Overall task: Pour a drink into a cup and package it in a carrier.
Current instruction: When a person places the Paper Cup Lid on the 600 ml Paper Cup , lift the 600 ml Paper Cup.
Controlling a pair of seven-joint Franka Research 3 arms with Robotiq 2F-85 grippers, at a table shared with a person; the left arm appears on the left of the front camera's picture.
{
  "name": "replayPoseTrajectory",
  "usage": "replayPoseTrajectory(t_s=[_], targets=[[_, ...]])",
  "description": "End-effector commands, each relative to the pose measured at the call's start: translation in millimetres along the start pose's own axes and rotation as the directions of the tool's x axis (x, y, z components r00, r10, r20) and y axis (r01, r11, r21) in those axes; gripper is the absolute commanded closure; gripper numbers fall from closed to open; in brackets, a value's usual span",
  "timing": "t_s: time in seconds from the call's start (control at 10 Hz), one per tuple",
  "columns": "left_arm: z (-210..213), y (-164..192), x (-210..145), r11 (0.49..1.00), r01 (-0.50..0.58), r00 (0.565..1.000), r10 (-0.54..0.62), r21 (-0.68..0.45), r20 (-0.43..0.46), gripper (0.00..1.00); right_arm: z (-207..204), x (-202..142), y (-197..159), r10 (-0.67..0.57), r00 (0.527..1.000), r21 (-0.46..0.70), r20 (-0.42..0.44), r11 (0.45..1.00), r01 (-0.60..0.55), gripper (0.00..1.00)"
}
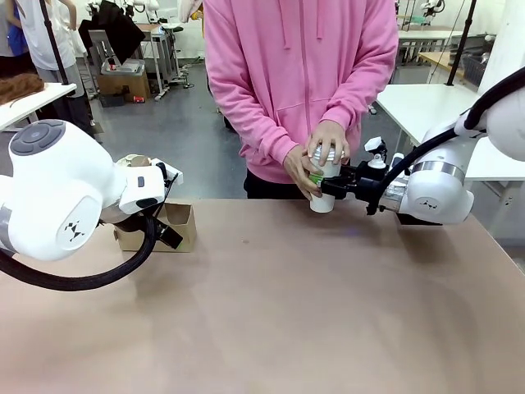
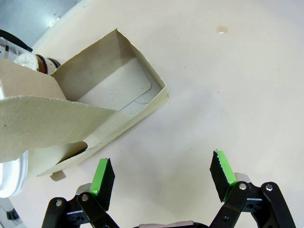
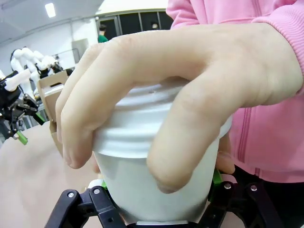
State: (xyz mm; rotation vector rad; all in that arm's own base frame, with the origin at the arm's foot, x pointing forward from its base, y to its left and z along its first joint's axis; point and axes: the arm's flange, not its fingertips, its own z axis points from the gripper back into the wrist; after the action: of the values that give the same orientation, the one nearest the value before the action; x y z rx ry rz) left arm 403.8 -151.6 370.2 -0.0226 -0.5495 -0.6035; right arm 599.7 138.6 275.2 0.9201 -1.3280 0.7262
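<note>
The cup (image 1: pixel 321 202) is held up over the far edge of the table (image 1: pixel 287 312). My right gripper (image 1: pixel 326 187) is clamped round its lower body, with a green pad on either side. A person's hand (image 3: pixel 180 95) is spread over the white lid (image 3: pixel 142 128), fingers running down the cup wall and blocking the top. Their other hand (image 1: pixel 296 169) touches the cup's side. Well apart at the left, the carrier (image 2: pixel 109 90) sits just beside my left gripper (image 2: pixel 164 173), jaws spread wide and holding nothing over bare table.
</note>
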Motion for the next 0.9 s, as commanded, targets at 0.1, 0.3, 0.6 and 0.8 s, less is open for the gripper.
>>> replayPoseTrajectory(t_s=[0.1,0.3,0.6,0.8], targets=[[0.4,-0.1,0.0,1.0,0.0,1.0,0.0,-0.002,0.001,0.0,-3.6,3.6,1.8,0.003,1.0,0.004,0.007,1.0,-0.004,0.2],[0.4,-0.1,0.0,1.0,0.0,1.0,0.0,-0.002,0.001,0.0,-3.6,3.6,1.8,0.003,1.0,0.004,0.007,1.0,-0.004,0.2],[0.4,-0.1,0.0,1.0,0.0,1.0,0.0,-0.002,0.001,0.0,-3.6,3.6,1.8,0.003,1.0,0.004,0.007,1.0,-0.004,0.2],[0.4,-0.1,0.0,1.0,0.0,1.0,0.0,-0.002,0.001,0.0,-3.6,3.6,1.8,0.003,1.0,0.004,0.007,1.0,-0.004,0.2]])
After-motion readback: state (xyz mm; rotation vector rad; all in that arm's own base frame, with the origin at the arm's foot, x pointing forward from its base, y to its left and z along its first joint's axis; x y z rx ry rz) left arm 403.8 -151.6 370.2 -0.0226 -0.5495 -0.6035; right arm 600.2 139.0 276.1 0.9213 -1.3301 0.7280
